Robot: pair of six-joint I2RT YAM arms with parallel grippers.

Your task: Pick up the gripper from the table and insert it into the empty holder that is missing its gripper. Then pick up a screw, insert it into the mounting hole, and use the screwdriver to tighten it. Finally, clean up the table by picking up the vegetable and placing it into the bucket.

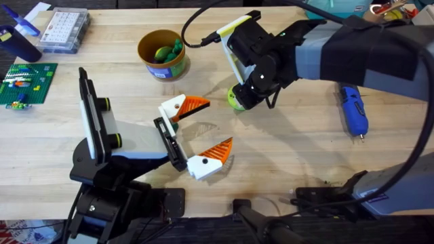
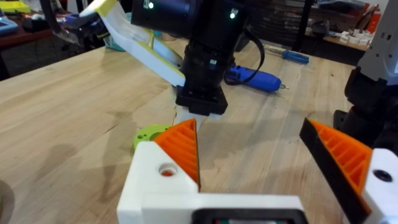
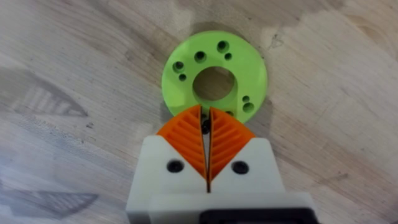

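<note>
The right gripper (image 3: 206,134), fingers pressed together with nothing clearly held, sits at the near rim of the green ring (image 3: 214,78) lying flat on the table (image 1: 291,156), right of the bucket (image 1: 163,54). The left gripper (image 1: 203,132) is spread wide. Closed tips may shove it away

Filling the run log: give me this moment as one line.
right tool: shut, tips at rim of green ring on table | left tool: open, idle | bucket: holds green items | screwdriver: on table
</note>
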